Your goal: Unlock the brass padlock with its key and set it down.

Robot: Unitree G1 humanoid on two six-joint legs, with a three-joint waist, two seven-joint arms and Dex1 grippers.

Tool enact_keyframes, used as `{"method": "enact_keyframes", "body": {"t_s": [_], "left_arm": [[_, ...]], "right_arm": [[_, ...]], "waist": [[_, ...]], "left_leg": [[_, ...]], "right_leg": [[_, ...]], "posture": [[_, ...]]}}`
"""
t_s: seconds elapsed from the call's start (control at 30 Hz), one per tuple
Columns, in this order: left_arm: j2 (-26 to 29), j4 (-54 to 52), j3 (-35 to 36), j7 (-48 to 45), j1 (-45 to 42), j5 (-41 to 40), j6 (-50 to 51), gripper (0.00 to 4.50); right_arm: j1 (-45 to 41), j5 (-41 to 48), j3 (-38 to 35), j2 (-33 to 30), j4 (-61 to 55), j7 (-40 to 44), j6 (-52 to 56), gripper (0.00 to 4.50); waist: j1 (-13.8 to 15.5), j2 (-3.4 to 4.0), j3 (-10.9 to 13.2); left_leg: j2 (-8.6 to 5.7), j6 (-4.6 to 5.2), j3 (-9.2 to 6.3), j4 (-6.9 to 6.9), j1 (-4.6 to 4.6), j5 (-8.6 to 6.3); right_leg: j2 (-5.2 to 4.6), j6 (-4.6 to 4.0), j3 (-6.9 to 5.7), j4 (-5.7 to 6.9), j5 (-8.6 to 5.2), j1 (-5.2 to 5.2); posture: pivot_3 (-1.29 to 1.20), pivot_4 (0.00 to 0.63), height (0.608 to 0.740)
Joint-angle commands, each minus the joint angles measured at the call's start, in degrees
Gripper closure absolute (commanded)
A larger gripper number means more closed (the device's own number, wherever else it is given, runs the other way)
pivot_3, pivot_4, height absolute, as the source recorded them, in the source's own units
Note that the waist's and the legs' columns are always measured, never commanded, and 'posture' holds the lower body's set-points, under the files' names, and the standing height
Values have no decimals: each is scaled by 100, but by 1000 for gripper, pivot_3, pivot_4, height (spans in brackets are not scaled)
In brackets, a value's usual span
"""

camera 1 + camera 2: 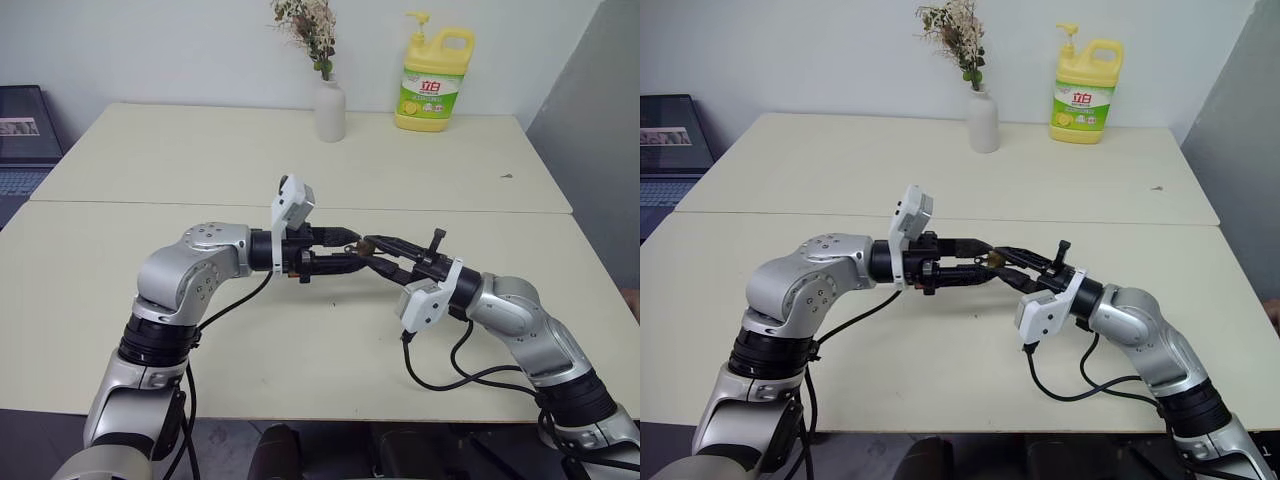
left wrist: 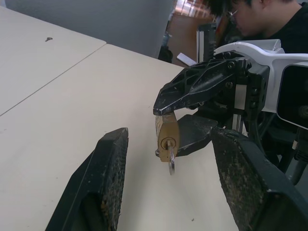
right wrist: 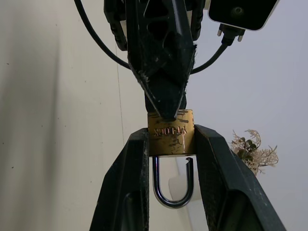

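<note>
Clamped between the two black fingers of the right gripper (image 3: 171,144), the padlock (image 3: 171,132) hangs above the table (image 1: 300,320), its brass body pinched on both sides and its silver shackle (image 3: 172,185) looping back between those fingers. In the left wrist view the key (image 2: 171,161) sticks out of the keyhole in the end of the lock body. Facing it, the left gripper (image 2: 166,159) has its fingers spread wide, one on each side of the key and touching neither it nor the lock. Both arms meet tip to tip over the middle of the near table. Farther back stand a white vase (image 1: 330,110) with dried flowers and a yellow soap bottle (image 1: 435,75). A person (image 2: 269,24) sits behind the right arm.
</note>
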Motion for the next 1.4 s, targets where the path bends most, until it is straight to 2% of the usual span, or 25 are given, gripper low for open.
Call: {"method": "enact_keyframes", "body": {"t_s": [0.03, 0.27, 0.67, 0.87, 1.1, 1.2, 1.4], "left_arm": [[-36, -23, 18, 18, -116, 28, -125, 2236], [-101, 51, 7, 56, -153, 53, -178, 4339], [-135, 27, -2, 18, -91, 95, -223, 4335], [-81, 53, 19, -61, -58, 108, -277, 4335], [59, 245, 30, -295, -92, 134, -450, 4335], [75, 313, 14, -360, -122, 134, -475, 4335], [41, 340, -40, -487, -178, 113, -470, 4335]], "right_arm": [[-70, -6, -34, 3, -257, -9, -95, 3568], [-85, -22, -8, 2, -266, 21, -123, 3568], [-1, -80, -107, -96, -257, 157, 165, 3568], [353, 325, -444, -632, -406, 644, 686, 1475], [845, 1216, -981, -846, -1038, 894, 1041, 1427], [931, 1554, -984, -895, -1234, 1073, 919, 2044], [598, 2010, -864, -721, -1445, 1199, 1211, 4303]], "waist": [[0, 0, 0], [0, 0, 0], [1, 0, 0], [10, 0, 0], [-6, 0, 0], [0, 0, 0], [-8, 0, 0]], "left_leg": [[0, 0, 0, 0, 0, 0], [0, 0, 0, 0, 0, 0], [0, 0, 0, 0, 0, 0], [-2, 0, 1, 0, -2, 0], [-2, 0, -1, -1, 1, 0], [-2, 0, -1, -1, 2, 0], [-2, 0, 0, 0, 2, 0]], "right_leg": [[0, 0, 0, 0, 0, 0], [0, 0, 1, 0, 0, 0], [0, 0, 0, 1, 0, 0], [-1, 0, 1, -1, 0, 0], [0, 0, 1, 0, -1, 0], [0, 1, 0, 1, -1, 0], [0, 2, 2, 1, -2, 1]], "posture": [[0, 150, 740], [0, 150, 740], [0, 150, 740], [0, 150, 740], [0, 150, 740], [0, 150, 740], [0, 150, 740]]}}
